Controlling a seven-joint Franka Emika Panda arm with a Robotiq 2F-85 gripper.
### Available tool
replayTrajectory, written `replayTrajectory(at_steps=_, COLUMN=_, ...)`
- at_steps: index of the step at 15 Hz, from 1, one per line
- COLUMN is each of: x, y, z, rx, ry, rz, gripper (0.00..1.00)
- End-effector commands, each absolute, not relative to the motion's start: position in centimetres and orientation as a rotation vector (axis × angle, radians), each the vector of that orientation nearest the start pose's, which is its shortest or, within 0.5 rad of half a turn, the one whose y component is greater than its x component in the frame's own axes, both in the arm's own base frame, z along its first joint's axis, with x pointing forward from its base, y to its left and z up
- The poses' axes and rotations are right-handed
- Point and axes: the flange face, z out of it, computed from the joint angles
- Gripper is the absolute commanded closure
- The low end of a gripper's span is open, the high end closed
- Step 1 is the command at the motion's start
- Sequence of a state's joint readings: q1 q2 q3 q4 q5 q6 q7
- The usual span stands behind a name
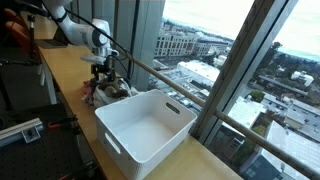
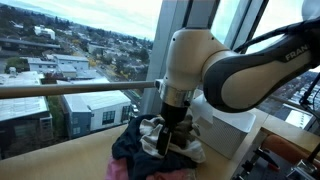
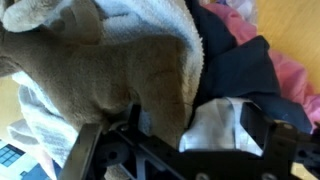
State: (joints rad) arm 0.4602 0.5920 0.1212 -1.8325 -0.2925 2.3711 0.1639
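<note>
My gripper (image 3: 185, 140) points down into a heap of clothes (image 1: 110, 92) on the wooden counter, and it is open. Its fingers (image 3: 262, 130) stand wide apart, with a fold of white cloth (image 3: 215, 125) between them. In the wrist view a tan-brown plush toy (image 3: 110, 65) lies to the left over a white towel (image 3: 190, 30). A dark navy garment (image 3: 240, 65) and a pink one (image 3: 290, 75) lie to the right. In both exterior views the gripper (image 2: 168, 135) is low on top of the heap (image 2: 150, 150). Whether the fingertips press the cloth is hidden.
A large white plastic bin (image 1: 150, 125) stands open beside the heap, also seen as a white wall (image 2: 225, 130) behind the gripper. A handrail (image 2: 70, 90) and tall window glass run along the counter's far edge. Dark equipment sits below the counter (image 1: 20, 128).
</note>
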Motion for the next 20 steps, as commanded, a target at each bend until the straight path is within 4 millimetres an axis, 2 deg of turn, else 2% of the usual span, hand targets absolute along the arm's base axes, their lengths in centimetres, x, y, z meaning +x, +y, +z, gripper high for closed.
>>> replayTrajectory(at_steps=1, x=55.2, y=33.8, z=19.7, rx=-3.142, ry=-0.975, rz=-0.001, gripper=0.10)
replayTrajectory(at_steps=2, x=55.5, y=33.6, z=19.6, rx=-3.143, ry=-0.965, rz=0.003, gripper=0.28)
replayTrajectory(at_steps=9, x=56.0, y=33.0, z=19.7, rx=-3.137, ry=-0.945, rz=0.006, gripper=0.81)
replayTrajectory(at_steps=11, x=56.1, y=32.9, z=20.0, rx=-3.134, ry=-0.942, rz=0.004, gripper=0.94)
replayTrajectory(at_steps=13, x=56.2, y=32.7, z=20.5, rx=-3.134, ry=-0.938, rz=-0.001, gripper=0.99)
replayTrajectory(at_steps=14, x=56.2, y=32.5, z=20.9, rx=-3.135, ry=-0.937, rz=-0.006, gripper=0.96)
replayTrajectory(at_steps=16, x=56.3, y=32.3, z=22.1, rx=-3.140, ry=-0.935, rz=-0.022, gripper=0.96)
replayTrajectory(at_steps=18, x=56.7, y=31.7, z=24.6, rx=-3.148, ry=-0.927, rz=-0.061, gripper=0.96)
replayTrajectory(at_steps=20, x=57.5, y=30.5, z=28.5, rx=-3.150, ry=-0.903, rz=-0.129, gripper=0.96)
